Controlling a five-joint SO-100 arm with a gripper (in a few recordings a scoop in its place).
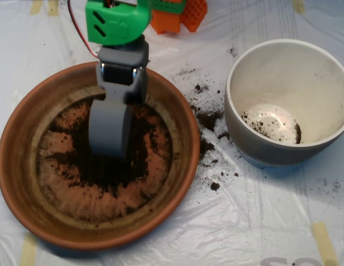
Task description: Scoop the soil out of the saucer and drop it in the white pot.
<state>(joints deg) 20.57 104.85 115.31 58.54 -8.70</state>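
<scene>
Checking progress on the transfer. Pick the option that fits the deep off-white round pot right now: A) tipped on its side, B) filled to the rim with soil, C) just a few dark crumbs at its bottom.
C: the deep off-white round pot stands upright, a few dark soil crumbs on its pale bottom.

Table (272, 221) is covered with clear plastic sheeting, creased, with yellowish tape strips at the edges. The saucer (16, 166) rests on it at left, the white pot (244, 138) at right, apart. Spilled soil (208, 119) crumbs lie scattered on the sheeting between them.
</scene>
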